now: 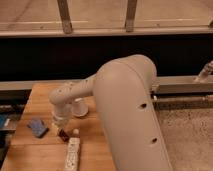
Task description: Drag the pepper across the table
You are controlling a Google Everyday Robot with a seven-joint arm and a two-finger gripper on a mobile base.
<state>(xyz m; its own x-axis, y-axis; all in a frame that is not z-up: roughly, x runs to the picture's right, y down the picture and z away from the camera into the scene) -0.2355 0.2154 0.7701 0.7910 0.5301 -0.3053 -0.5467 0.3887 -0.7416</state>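
camera view: one pepper; gripper closed on it

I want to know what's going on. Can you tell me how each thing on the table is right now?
hand: shut on the pepper near the table's front left.
pepper: held in the hand.
white cup: standing upright behind the arm.
blue cloth: lying crumpled, left of the hand.
power strip: lying flat at the front edge.

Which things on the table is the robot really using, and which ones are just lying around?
For the job:
- gripper, shut on the pepper
- pepper, small and dark red
- table, wooden

Just lying about:
- white cup
- blue cloth
- white power strip
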